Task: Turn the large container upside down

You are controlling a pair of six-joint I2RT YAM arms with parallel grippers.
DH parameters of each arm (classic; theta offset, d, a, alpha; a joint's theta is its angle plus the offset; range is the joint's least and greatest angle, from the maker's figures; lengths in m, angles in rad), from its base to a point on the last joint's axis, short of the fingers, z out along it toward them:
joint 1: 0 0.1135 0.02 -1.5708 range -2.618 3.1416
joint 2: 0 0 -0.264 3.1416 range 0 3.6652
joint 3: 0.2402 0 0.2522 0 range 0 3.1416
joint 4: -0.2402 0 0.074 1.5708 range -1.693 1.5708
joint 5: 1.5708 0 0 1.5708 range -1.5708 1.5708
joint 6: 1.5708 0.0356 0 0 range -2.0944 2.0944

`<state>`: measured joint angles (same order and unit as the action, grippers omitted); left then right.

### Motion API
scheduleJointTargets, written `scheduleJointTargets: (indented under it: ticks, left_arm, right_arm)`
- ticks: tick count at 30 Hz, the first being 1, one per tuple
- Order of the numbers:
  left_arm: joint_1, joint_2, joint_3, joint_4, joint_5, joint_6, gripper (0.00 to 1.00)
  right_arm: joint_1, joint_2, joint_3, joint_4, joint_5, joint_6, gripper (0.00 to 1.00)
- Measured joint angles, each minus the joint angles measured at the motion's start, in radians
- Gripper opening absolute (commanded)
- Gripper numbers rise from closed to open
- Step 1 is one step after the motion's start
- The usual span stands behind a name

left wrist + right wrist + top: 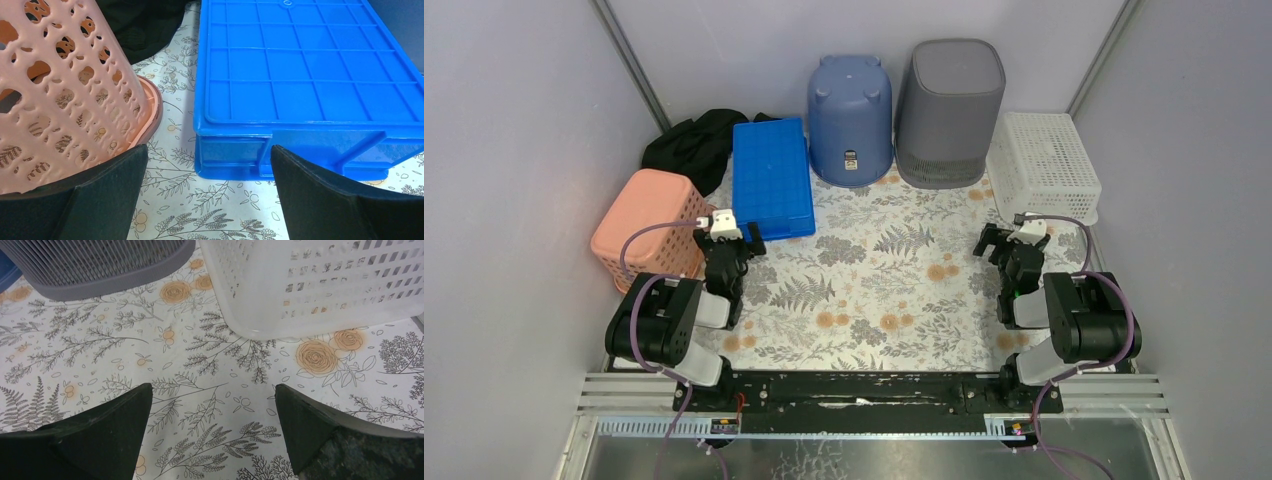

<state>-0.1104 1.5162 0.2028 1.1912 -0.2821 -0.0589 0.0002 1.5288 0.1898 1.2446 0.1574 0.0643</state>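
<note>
— Grey container point(949, 110) is standing at the back of the worktop point(884, 280), between the blue bucket point(851, 115) and the white basket point(1044, 165). It is looking base-up already, with its wide rim down.

— Is either pincer holding it?

— No. The left pincer point(210, 195) is sitting spread wide and gripping nothing, facing the blue crate point(305, 75) with the pink basket point(60, 100) beside it. The right pincer point(212, 430) is gaping too, pointing between the grey container and the white basket and touching neither.

— So what is the move calling for?

— If a flip is owed, I am thinking the right pincer should be taking the near rim and tipping it slowly toward the bare middle.

— Anything getting in the way?

— The bucket and basket are crowding both flanks, though I cannot tell from above whether they are touching it. The black cloth point(689, 145) is lying well apart.
</note>
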Motion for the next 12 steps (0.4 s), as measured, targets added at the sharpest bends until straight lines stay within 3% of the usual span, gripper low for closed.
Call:
scheduleJointTargets:
  ticks: [12]
  left_arm:
    - [0.0,0.0,0.0,0.0,0.006,-0.002,1.0]
  right_arm:
    - [0.0,0.0,0.001,-0.043,-0.03,-0.011,0.99]
